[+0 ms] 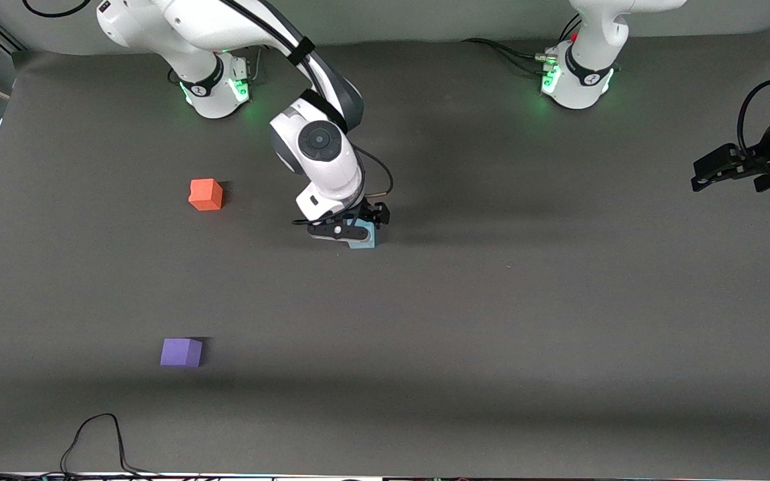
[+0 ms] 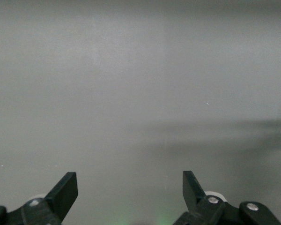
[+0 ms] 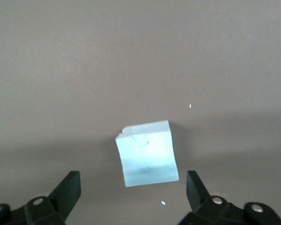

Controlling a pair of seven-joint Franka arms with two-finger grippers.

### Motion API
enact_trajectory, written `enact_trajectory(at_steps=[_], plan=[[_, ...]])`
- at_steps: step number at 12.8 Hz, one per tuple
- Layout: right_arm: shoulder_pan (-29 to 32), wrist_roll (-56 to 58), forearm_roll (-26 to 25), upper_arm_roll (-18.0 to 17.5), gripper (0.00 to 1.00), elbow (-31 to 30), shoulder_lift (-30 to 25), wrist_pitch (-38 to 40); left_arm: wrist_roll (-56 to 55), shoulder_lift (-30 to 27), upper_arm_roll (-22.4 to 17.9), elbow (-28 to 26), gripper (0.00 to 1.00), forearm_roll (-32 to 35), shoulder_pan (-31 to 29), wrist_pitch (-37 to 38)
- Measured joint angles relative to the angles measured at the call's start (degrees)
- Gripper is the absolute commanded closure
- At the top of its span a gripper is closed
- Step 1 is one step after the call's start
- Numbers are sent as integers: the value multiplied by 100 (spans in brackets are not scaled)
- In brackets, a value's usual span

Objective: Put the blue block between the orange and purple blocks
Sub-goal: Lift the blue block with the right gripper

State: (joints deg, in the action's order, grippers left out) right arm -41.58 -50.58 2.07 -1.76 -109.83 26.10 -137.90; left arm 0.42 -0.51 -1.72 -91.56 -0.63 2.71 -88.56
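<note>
The light blue block lies on the dark mat near the middle of the table. My right gripper hangs low just over it, open, its fingers apart and not touching it. In the right wrist view the blue block sits on the mat just ahead of the open right gripper. The orange block lies toward the right arm's end. The purple block lies nearer the front camera than the orange one. My left gripper waits open and empty over the left arm's end, seeing only bare mat.
The dark grey mat covers the table. A black cable loops on the mat at the front edge, nearer the camera than the purple block. The arm bases stand along the back.
</note>
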Motion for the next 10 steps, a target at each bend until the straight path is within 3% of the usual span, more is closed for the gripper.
enact_trajectory(at_steps=[8, 9, 10], plan=[[-75, 30, -276, 46, 0, -224, 647, -1058, 143, 13, 2, -3, 0, 129, 33, -73], [-75, 33, -277, 50, 6, -224, 696, -1129, 204, 14, 1, -3, 0, 135, 33, -73], [-76, 34, -278, 50, 21, -224, 717, -1167, 225, 15, 1, -3, 0, 141, 33, -73]])
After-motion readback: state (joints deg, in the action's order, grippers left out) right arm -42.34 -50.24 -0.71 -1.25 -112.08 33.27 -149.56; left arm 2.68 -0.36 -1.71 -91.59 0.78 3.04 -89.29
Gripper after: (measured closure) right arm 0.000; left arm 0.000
